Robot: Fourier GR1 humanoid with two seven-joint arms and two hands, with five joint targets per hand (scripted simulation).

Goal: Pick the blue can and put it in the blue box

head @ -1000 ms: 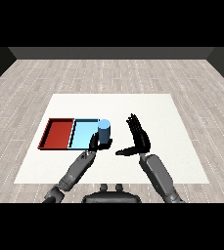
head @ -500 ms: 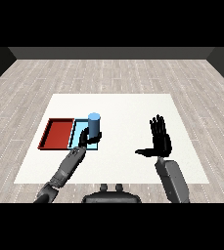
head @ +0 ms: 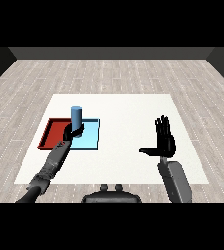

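Red tray [head: 52, 133] partly hidden by left forearm. Left hand [head: 72, 132] curled round upright blue can [head: 77, 117], its base concealed, over light blue tray [head: 90, 137] near worktop [head: 128, 105] left edge. Right hand [head: 164, 139] raised, fingers spread, empty.

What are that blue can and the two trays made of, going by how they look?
The blue can, held by the left hand, looks matte, plastic or painted metal: flat even colour, no glare, no label. The red tray and light blue tray look like thin plastic or painted sheet: uniform colour, low rims, no grain. The look leaves the actual material open.
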